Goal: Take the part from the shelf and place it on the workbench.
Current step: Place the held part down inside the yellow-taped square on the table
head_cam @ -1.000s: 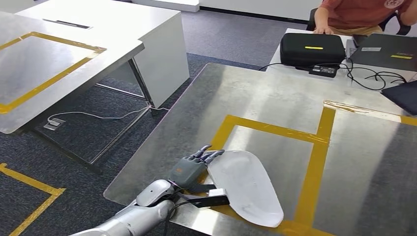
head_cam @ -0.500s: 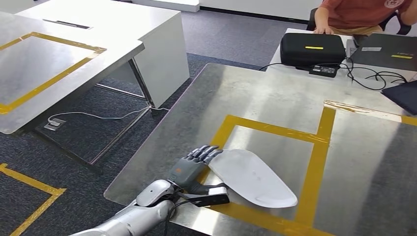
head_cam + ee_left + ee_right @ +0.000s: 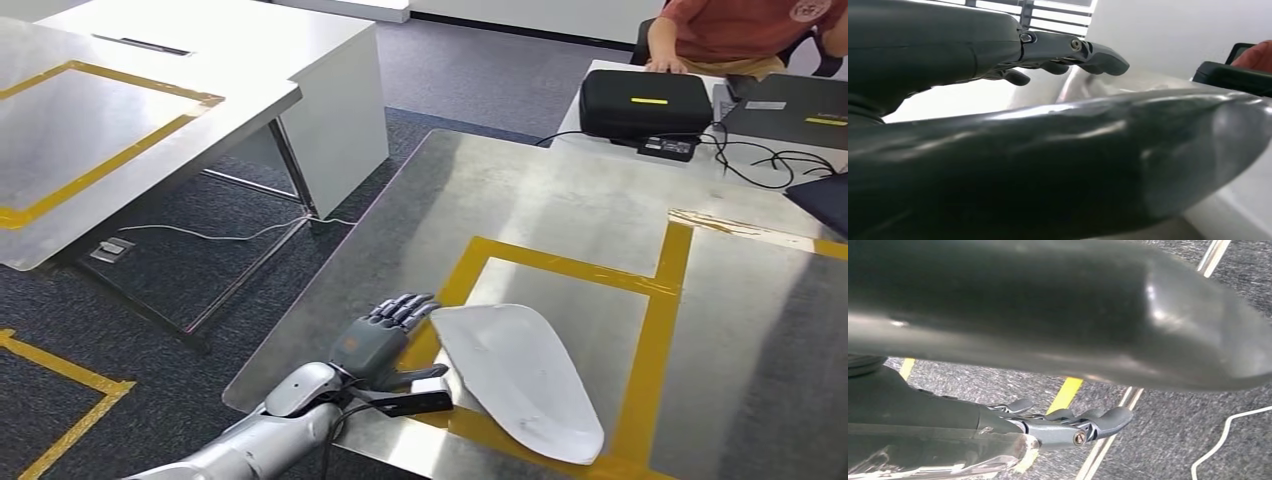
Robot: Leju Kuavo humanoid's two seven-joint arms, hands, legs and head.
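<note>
A: What is seen beyond the left hand, starting with the biggest thing?

B: The steel workbench is spread out under and ahead of the hand, and a square of yellow tape is marked on it just past the fingertips. A second table with its own tape outline is set well off to the hand's outer side, across a stretch of dark carpet.

A: And the part?

B: The white part, a flat, rounded-triangle plate, is laid on the workbench just beside the hand on its thumb side. Its narrow end is placed close to the fingertips, and its far end is lapped over the near strip of tape.

A: Is it held?

B: It appears not to be. The fingers are stretched forward and held close together, flat over the bench top. Whether the thumb is in contact with the part's rim cannot be told. In the left wrist view the fingers are seen extended over the pale surface.

A: What about the right hand?

B: It is shown in its own wrist view over carpet and a yellow floor line, with fingers lightly curled and nothing between them.

A: Anything smaller?

B: Far ahead of the left hand, a black case and cables are set on a white desk, where a person in a red top is seated.
</note>
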